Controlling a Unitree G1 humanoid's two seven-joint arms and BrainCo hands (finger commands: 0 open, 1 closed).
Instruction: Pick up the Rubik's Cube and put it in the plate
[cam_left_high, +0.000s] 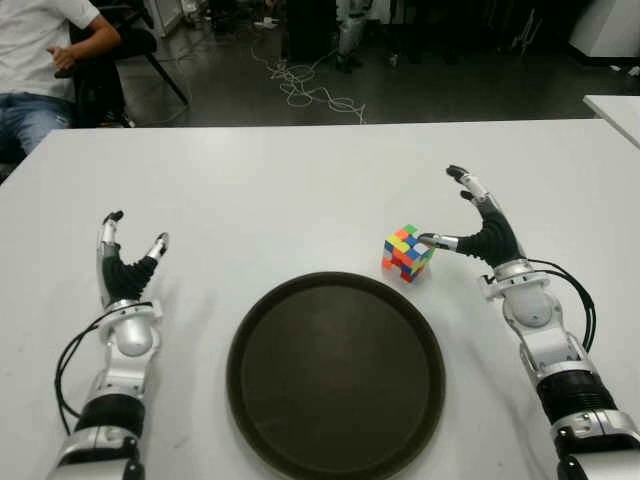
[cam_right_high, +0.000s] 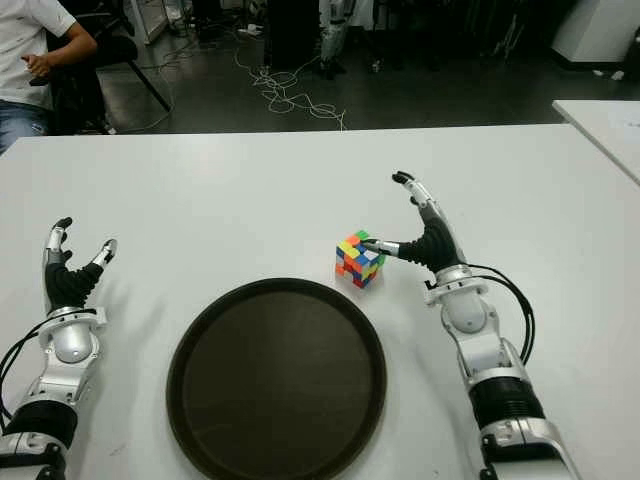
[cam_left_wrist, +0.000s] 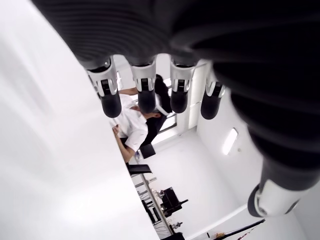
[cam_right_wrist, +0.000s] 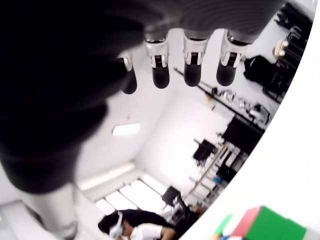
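The Rubik's Cube (cam_left_high: 407, 252) stands on the white table (cam_left_high: 300, 190), just beyond the right rim of the dark round plate (cam_left_high: 335, 373). My right hand (cam_left_high: 462, 212) is directly to the cube's right, fingers spread, with the thumb tip hovering above the cube's top. The other fingers point up and away, above the cube. A corner of the cube (cam_right_wrist: 260, 226) shows in the right wrist view, beneath the extended fingers (cam_right_wrist: 192, 62). My left hand (cam_left_high: 128, 250) shows at the table's left, left of the plate, fingers spread and holding nothing. The plate holds nothing.
A seated person (cam_left_high: 40, 60) is beyond the table's far left corner. Cables (cam_left_high: 300, 85) lie on the floor behind the table. Another white table's corner (cam_left_high: 615, 105) shows at the far right.
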